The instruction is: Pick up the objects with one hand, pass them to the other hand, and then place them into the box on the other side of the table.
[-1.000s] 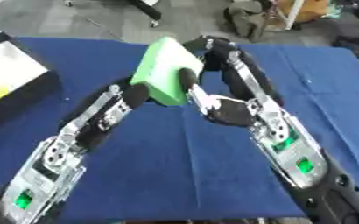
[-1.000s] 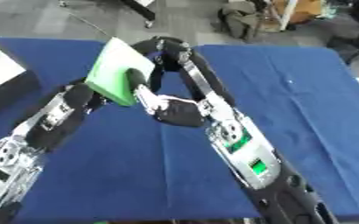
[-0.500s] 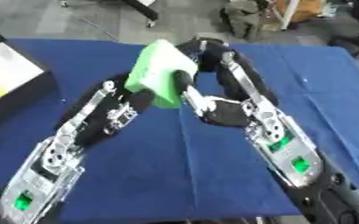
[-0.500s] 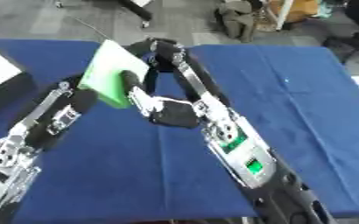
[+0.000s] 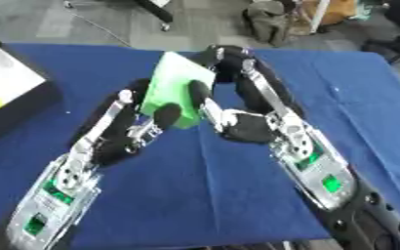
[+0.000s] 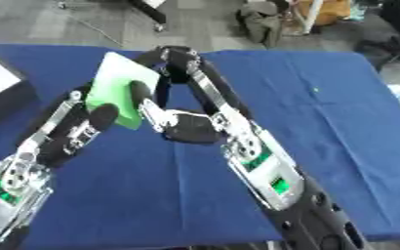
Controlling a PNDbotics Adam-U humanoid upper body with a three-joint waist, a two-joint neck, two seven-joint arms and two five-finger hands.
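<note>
Right now a green block is up in the air over the middle of the counter, which has a dark blue cloth on it. The block is flat and tilted, with its top corner leaning toward the far side.

Both hands are at the block. The left hand comes up from the lower left. Its dark fingers are curled over the lower front of the block, so it is holding on. The right hand comes in from the right, and its arm bends high behind the block and back down. One of its fingers lies up along the right edge of the block, touching it. I cannot tell if the right hand is gripping the block or only resting on it, because the block and the arm hide the rest of its fingers.

A box sits at the left edge of the counter, well apart from the block. It has dark sides and looks pale inside, with some yellow-green low down.
</note>
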